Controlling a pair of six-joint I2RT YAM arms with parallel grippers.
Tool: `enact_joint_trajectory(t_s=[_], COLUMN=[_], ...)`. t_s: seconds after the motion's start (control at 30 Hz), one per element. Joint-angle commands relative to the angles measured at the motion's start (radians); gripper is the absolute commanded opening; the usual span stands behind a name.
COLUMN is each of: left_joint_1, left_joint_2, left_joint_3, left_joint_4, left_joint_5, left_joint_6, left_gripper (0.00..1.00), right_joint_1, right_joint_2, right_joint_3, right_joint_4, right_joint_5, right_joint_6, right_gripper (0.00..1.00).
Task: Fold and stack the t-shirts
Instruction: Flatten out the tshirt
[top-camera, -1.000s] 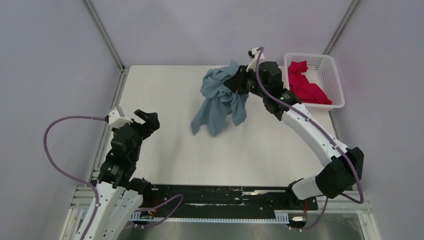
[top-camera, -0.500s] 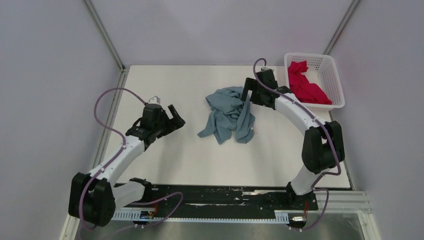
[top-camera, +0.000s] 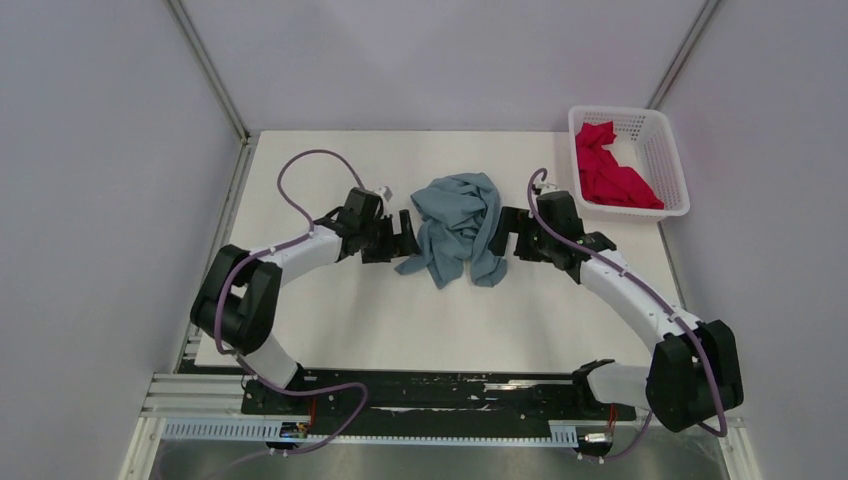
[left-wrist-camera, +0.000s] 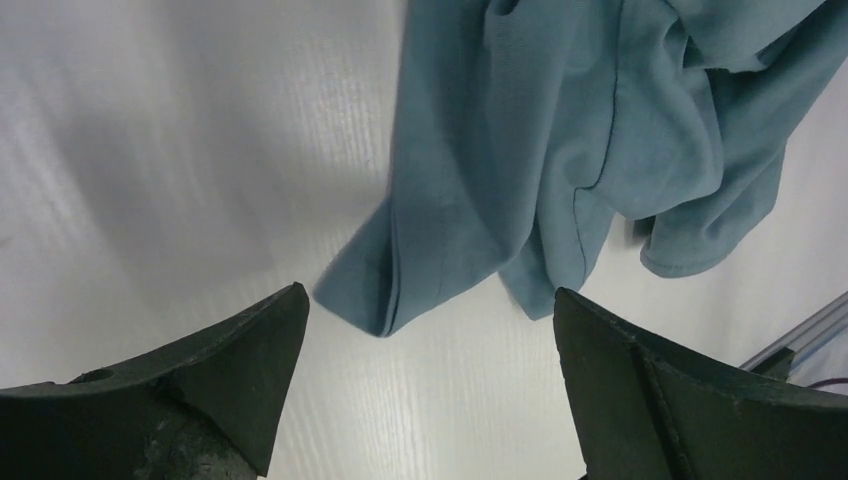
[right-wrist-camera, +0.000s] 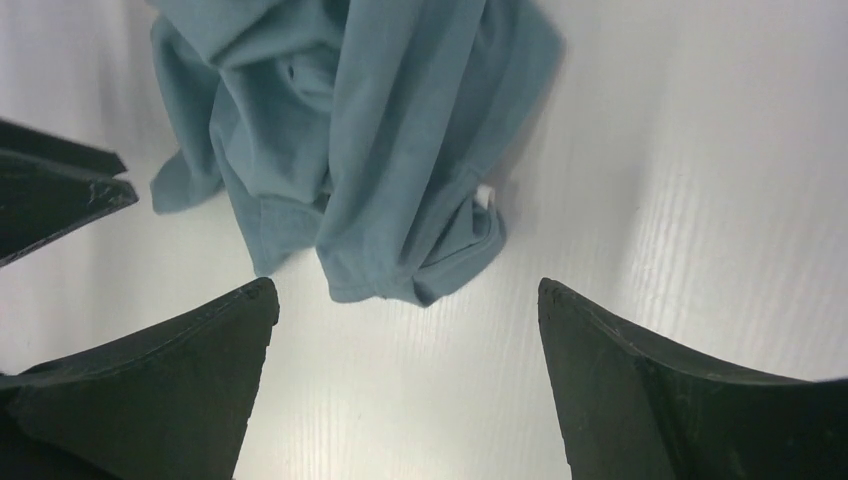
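Blue-grey t-shirt (top-camera: 458, 225): crumpled in a heap mid-counter (top-camera: 330, 300), somewhat nearer the far edge; neither spread nor folded.
Crimson t-shirt (top-camera: 608, 170): bunched inside the white basket (top-camera: 672, 140) at the far right corner; not yet handled.
Left gripper (left-wrist-camera: 425, 305): fingers set wide, holding nothing; low at the heap's left side; a doubled corner of cloth lay just ahead of the gap.
Right gripper (right-wrist-camera: 408, 290): fingers wide, empty; low at the heap's right side; a hem lobe with a small white tag (right-wrist-camera: 484, 195) lay just ahead.
Step in hand (judged): taking hold of the heap to open it flat; task looked to be at an early stage, nothing stacked.
Method (judged): each side should pinch a single outer edge, not a bundle; fingers should go down to the counter before closing, so a thin layer is caught; both sides should lift together and draw apart toward the left and right edges; cloth should be laid down taut.
Risk (judged): gripping through several layers would keep the knot; uneven pull would twist the shirt.
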Motion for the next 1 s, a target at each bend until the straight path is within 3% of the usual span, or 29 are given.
enact_joint_trajectory(t_s=[0.0,0.17,0.47,0.53,0.57,0.6,0.63,0.7,0.83,0.9,0.97], left_joint_1=[-0.059,-0.096,-0.139,-0.151,-0.158,-0.160,-0.163,-0.164,-0.163,-0.163,-0.162], left_joint_2=[0.088,0.176,0.295,0.311,0.316,0.321,0.321,0.316,0.244,0.178,0.104], left_joint_3=[0.084,0.135,0.198,0.216,0.224,0.228,0.231,0.234,0.205,0.160,0.107], left_joint_4=[0.016,0.007,-0.005,-0.014,-0.017,-0.019,-0.020,-0.037,-0.077,-0.078,-0.073], left_joint_5=[0.017,-0.035,-0.067,-0.068,-0.069,-0.070,-0.075,-0.109,-0.230,-0.313,-0.400], left_joint_6=[0.045,0.054,0.046,0.044,0.048,0.049,0.052,0.049,0.035,0.025,0.014], left_gripper=[0.99,0.94,0.66,0.54,0.40,0.32,0.12,0.00,0.00,0.00,0.00], right_joint_1=[0.005,0.005,0.030,0.042,0.048,0.050,0.052,0.055,0.056,0.056,0.057], right_joint_2=[-0.004,0.077,0.217,0.254,0.271,0.291,0.307,0.342,0.361,0.341,0.305], right_joint_3=[-0.053,-0.058,-0.009,0.011,0.024,0.036,0.047,0.063,0.072,0.059,0.043], right_joint_4=[0.140,0.220,0.311,0.318,0.317,0.318,0.319,0.319,0.301,0.285,0.260], right_joint_5=[-0.168,-0.146,-0.043,-0.014,-0.007,-0.004,-0.003,-0.003,0.023,0.076,0.144], right_joint_6=[0.021,0.075,0.171,0.169,0.164,0.159,0.158,0.160,0.156,0.157,0.144], right_gripper=[1.00,1.00,0.97,0.95,0.91,0.87,0.81,0.72,0.44,0.22,0.08])
